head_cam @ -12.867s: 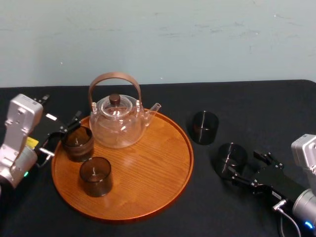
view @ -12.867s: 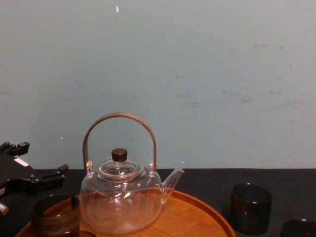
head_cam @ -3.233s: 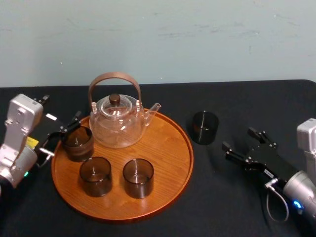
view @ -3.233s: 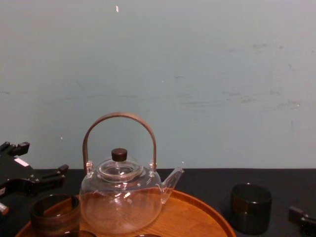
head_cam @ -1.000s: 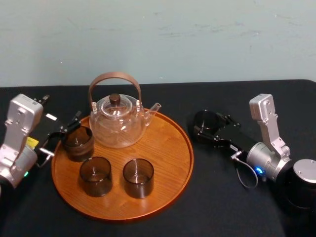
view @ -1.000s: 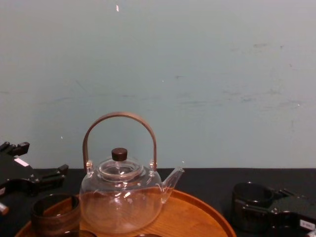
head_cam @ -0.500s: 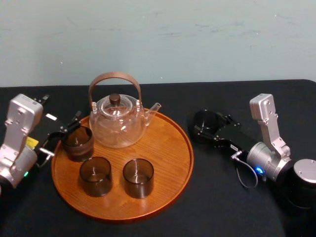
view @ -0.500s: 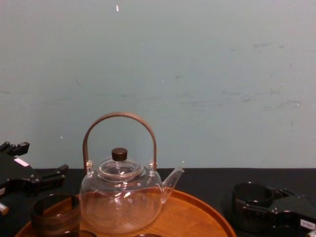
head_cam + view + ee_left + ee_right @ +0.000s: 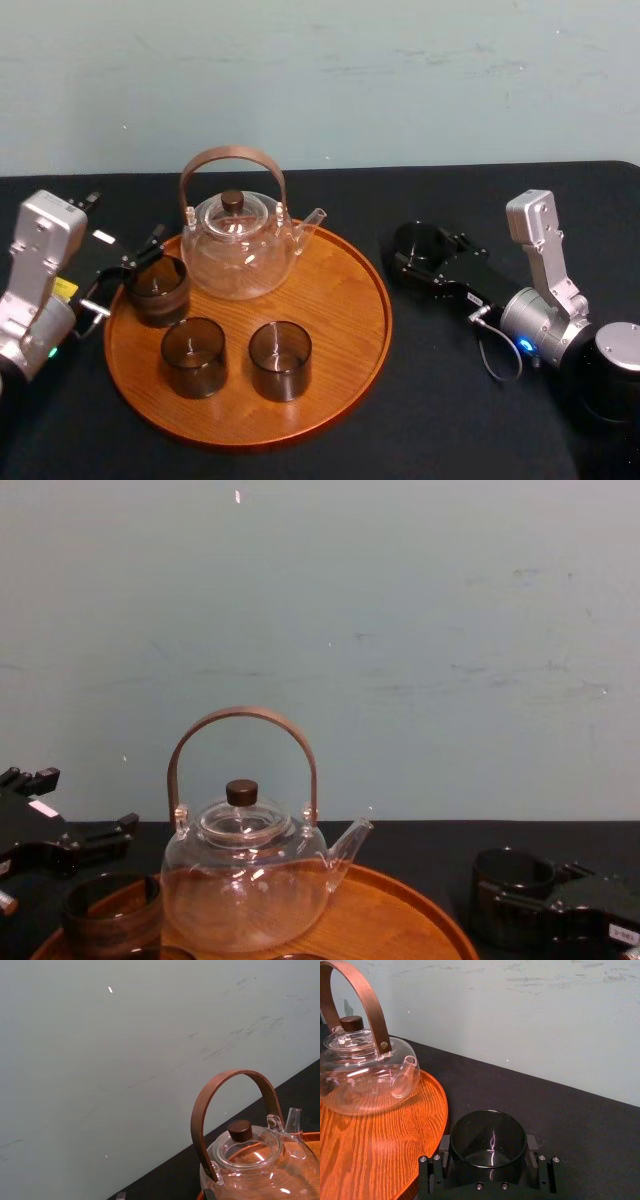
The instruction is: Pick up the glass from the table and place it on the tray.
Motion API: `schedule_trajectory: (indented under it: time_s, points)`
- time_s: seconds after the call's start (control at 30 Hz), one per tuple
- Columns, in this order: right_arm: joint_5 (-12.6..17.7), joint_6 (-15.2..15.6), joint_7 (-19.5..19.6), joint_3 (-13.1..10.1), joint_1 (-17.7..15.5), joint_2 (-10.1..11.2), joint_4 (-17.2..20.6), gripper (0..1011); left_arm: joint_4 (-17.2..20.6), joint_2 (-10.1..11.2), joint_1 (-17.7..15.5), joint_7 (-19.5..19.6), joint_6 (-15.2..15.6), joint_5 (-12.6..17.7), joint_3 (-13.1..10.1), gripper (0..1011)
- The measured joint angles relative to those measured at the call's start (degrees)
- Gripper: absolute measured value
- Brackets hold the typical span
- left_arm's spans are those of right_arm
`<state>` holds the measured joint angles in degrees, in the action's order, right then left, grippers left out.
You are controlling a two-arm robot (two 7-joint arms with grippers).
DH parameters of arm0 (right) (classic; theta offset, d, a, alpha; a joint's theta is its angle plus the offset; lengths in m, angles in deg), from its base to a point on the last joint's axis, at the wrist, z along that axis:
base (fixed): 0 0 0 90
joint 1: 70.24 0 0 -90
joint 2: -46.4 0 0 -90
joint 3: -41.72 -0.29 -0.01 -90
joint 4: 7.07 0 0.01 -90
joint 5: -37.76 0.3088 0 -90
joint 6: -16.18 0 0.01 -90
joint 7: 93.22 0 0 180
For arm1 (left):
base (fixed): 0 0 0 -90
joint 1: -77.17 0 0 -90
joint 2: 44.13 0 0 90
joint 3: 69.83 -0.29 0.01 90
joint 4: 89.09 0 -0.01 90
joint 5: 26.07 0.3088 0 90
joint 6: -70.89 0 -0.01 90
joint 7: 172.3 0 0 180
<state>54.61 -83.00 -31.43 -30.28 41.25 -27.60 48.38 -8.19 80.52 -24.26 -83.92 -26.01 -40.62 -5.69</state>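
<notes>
Two black fingers [image 9: 443, 1152] of the right gripper [image 9: 424, 254] stand on either side of the dark smoky cylindrical glass [image 9: 488, 1136], their pads touching its wall, so the gripper is closed on it. The glass stands upright on the black table [image 9: 450, 410], to the right of the large round orange-brown wooden tray [image 9: 335, 325] and apart from its low rim. A strip of bare table lies between the two.

On the tray, the right half is bare wood. The clear glass teapot with the brown arched handle [image 9: 238, 252] takes the back, and three more dark glasses [image 9: 193, 355] fill the left and front-middle.

Behind the fingers, the right gripper's black body lies low over the table and angles back to the right. Next comes a low grey cylinder with a blue light, and a grey link rises behind it. In the chest view the glass [image 9: 508, 900] shows at lower right, with the gripper [image 9: 565, 915] level beside it.

The glass is short, straight-walled, open at the top and empty, with a faint glint inside.

The left gripper [image 9: 125, 272] rests at the tray's left edge, fingers spread, just beside the rearmost dark glass.
</notes>
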Motion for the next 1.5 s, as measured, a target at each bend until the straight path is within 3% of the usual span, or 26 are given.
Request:
schedule_trajectory:
  time_s: [0.67,1.07,1.3,1.5]
  points:
    - [0.0,0.0,-0.3,0.0,-0.1,0.1,0.2,899,0.0,0.0,0.0,0.0,0.0,0.0,0.0,1002]
    - [0.7,-1.3,-1.5,0.1,-3.6,2.3,8.1,899,0.0,0.0,0.0,0.0,0.0,0.0,0.0,1001]
    - [1.3,-1.3,-2.9,1.5,-6.0,3.3,13.6,899,0.0,0.0,0.0,0.0,0.0,0.0,0.0,1002]
    - [1.7,-1.2,-3.9,3.2,-6.1,3.1,14.5,899,0.0,0.0,0.0,0.0,0.0,0.0,0.0,1001]
